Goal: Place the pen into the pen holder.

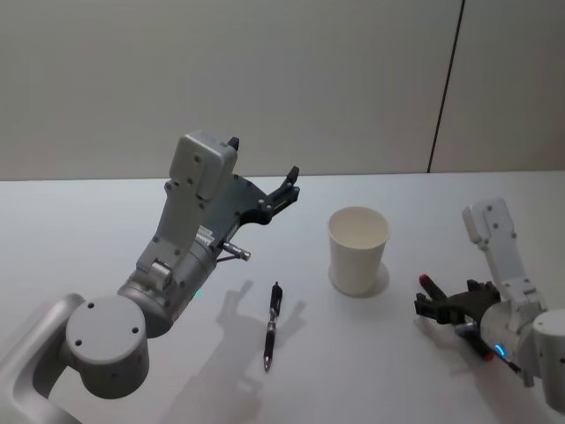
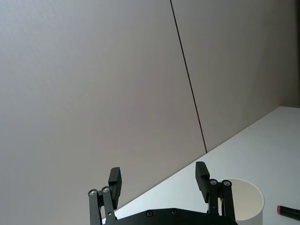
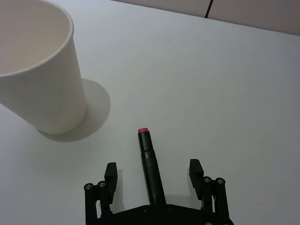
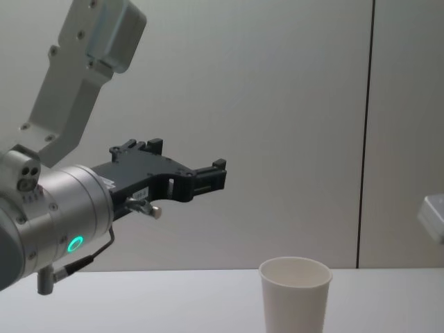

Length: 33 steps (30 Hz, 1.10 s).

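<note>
Gaping L end effector [image 2: 158, 174], empty, raised

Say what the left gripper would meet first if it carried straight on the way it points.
Probably the back wall; the left gripper, open and raised, aims above the pen holder.

pen holder [image 4: 296, 295] cut off at its base
</note>
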Each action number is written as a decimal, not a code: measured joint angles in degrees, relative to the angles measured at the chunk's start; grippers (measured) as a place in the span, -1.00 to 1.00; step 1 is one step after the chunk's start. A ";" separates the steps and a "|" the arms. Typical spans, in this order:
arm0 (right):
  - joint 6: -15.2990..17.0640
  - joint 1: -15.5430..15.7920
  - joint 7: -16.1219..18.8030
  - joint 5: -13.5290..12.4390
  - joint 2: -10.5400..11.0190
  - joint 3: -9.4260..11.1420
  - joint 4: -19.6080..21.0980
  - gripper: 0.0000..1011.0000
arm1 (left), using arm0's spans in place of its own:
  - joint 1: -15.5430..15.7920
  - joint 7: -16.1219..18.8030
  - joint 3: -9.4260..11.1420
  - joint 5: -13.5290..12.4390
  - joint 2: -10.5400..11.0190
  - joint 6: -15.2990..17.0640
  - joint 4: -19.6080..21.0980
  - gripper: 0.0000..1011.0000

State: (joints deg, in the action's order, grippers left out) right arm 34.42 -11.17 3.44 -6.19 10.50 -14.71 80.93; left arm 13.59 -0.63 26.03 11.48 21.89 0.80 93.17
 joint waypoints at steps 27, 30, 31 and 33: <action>-1.54 -2.01 -0.26 -1.01 -1.65 0.36 -5.91 -0.59 | 0.00 0.00 0.00 0.00 0.00 0.00 0.00 0.99; -1.65 -2.04 -0.16 -0.92 -1.68 0.39 -6.05 -0.64 | 0.00 0.00 0.00 0.00 0.00 0.00 0.00 0.99; -1.71 -2.06 -0.11 -0.88 -1.69 0.39 -6.10 -0.64 | 0.00 0.00 0.00 0.00 0.00 0.00 0.00 0.99; -1.83 -2.07 0.04 -0.78 -1.71 0.42 -6.19 -0.63 | 0.00 0.00 0.00 0.00 0.00 0.00 0.00 0.99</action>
State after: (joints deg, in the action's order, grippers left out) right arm 32.59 -13.24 3.47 -6.97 8.79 -14.30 74.75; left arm 13.59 -0.63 26.02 11.48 21.90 0.80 93.17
